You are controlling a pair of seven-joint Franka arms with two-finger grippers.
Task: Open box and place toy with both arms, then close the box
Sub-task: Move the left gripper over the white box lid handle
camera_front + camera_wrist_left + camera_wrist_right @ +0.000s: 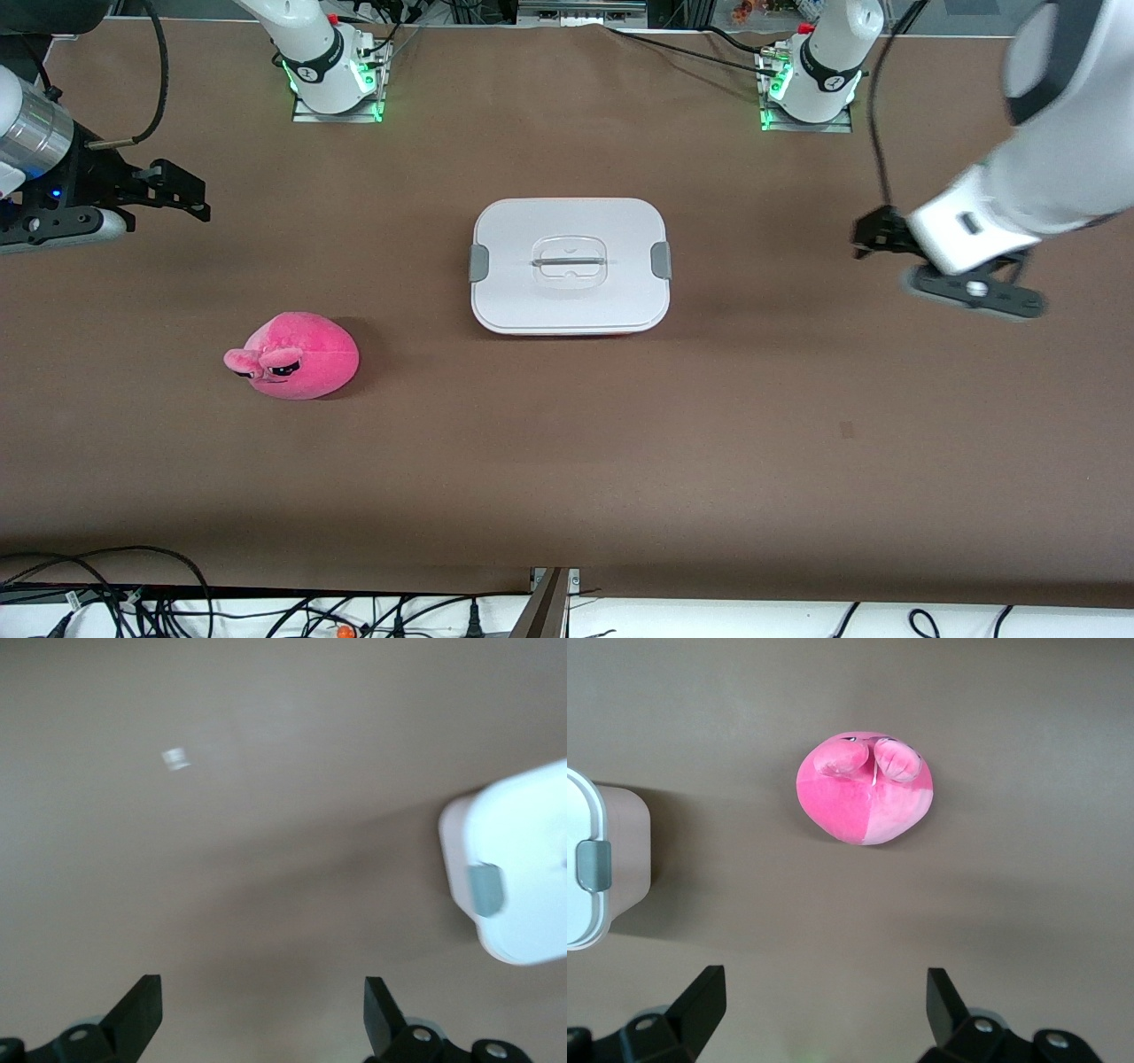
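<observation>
Brown cloth covers the table [567, 461]. Nearest the front camera, toward the right arm's end, lies the hot-pink plush toy [297, 356]. Farther back, mid-table, sits the pale pink tub with its white clipped lid [570, 264] on. Right gripper [182, 197] and left gripper [873, 235] hover at their own table ends, fingers spread wide, holding nothing.

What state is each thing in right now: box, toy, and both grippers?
box: shut, white lid on, grey side clips down.
toy: lying on the table, outside the box, toward the right arm's end, untouched.
left gripper: open, empty, over bare table beside the box.
right gripper: open, empty, over bare table near the toy.
</observation>
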